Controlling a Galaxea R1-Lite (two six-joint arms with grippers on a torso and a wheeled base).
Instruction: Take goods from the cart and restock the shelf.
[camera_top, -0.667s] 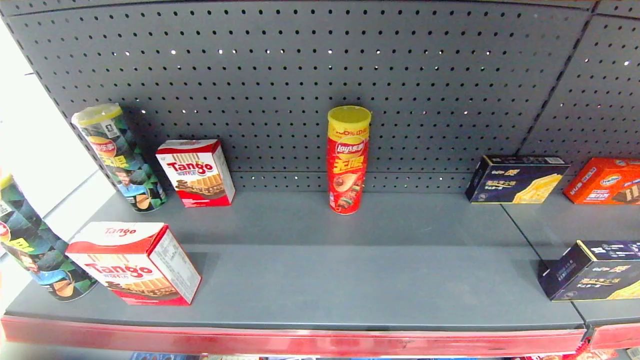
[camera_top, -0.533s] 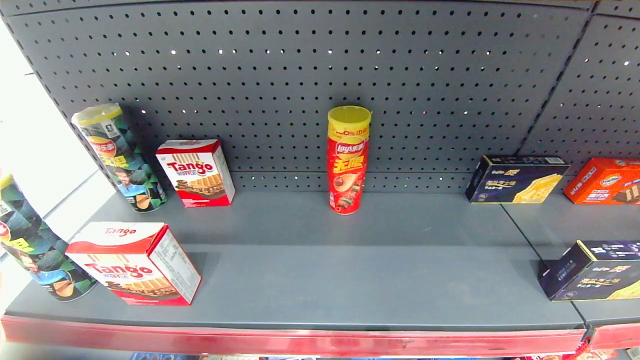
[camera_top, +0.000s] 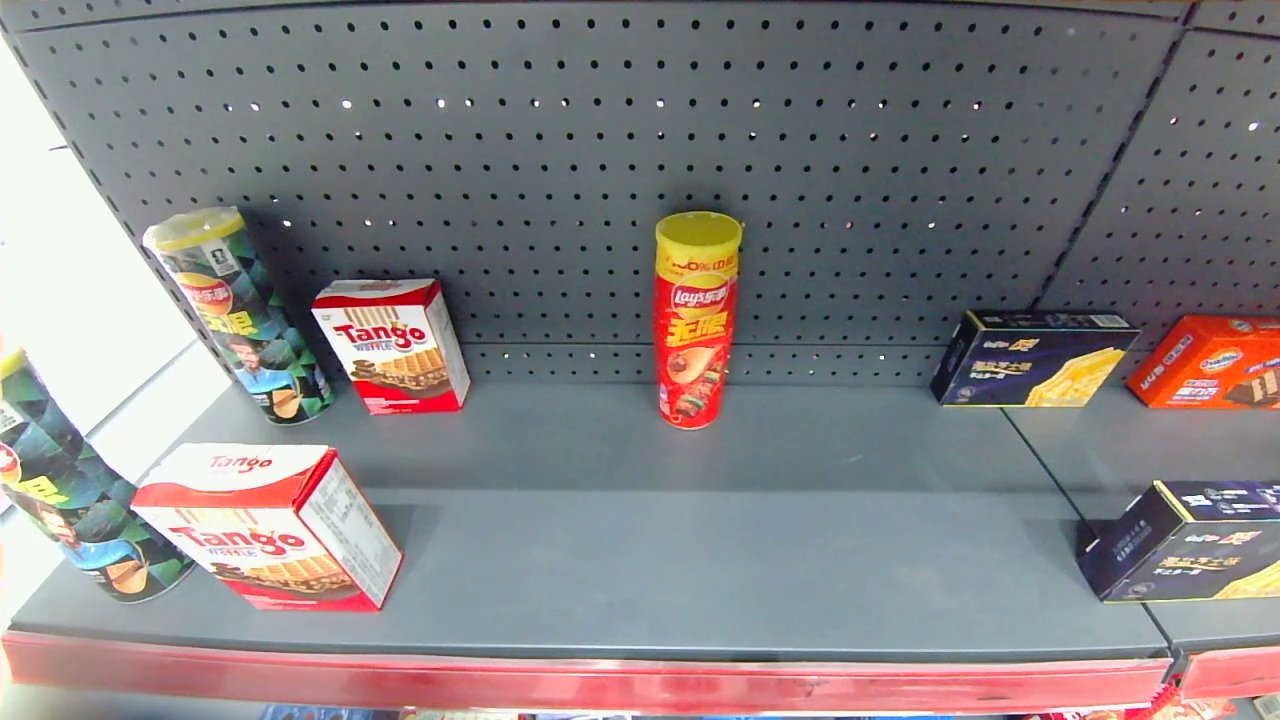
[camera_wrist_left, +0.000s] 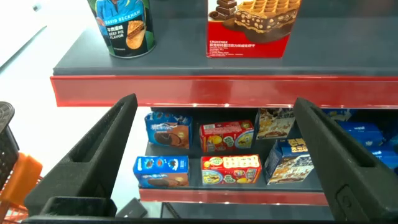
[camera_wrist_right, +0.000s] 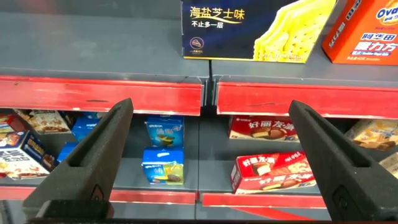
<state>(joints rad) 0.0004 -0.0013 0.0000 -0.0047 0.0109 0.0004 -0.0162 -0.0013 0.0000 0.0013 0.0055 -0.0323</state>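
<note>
The left gripper (camera_wrist_left: 208, 171) and the right gripper (camera_wrist_right: 205, 168) both hang spread and empty, below the red front lip (camera_wrist_left: 186, 90) of the shelf (camera_top: 640, 560) and facing its lower tiers. Close by the left gripper is a black mesh edge (camera_wrist_left: 7, 140). It may be the cart, so the left arm looks nearer to it. Higher up, bare shelf lies between the wafer box (camera_top: 270, 525) and the dark box (camera_top: 1180, 545). The red chip can (camera_top: 695, 320) stands upright at the back.
</note>
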